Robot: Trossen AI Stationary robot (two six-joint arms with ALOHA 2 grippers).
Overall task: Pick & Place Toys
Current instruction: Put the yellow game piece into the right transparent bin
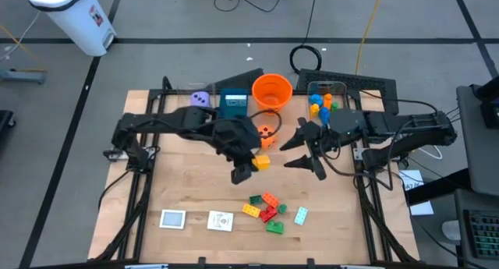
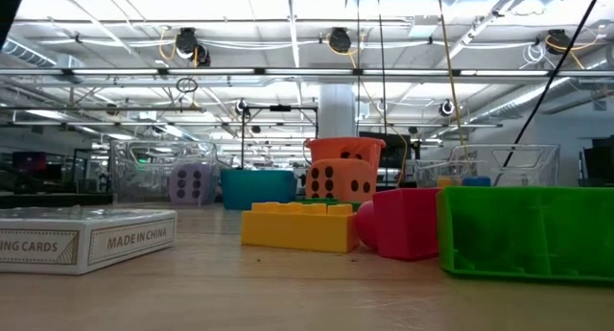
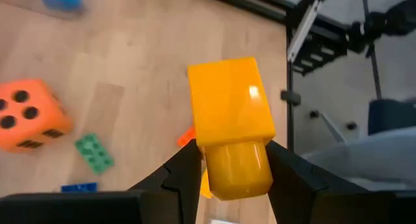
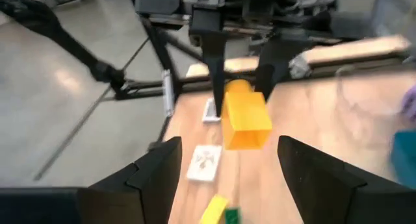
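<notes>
The left end effector [image 3: 224, 178] pinched a yellow brick [image 3: 231, 123] and held it up over the middle of the table [image 1: 187, 187].
The right end effector [image 1: 309, 153] hung just beside it with its 2 fingers spread wide and nothing in them. A heap of small bricks [image 1: 267, 210] lay near the front edge, with 2 white cards [image 1: 196, 220] beside it. The orange die [image 1: 267, 134] sat near the orange bucket [image 1: 272, 90].

The white card box [image 2: 86, 237] reads "MADE IN CHINA" and "ING CARDS".
</notes>
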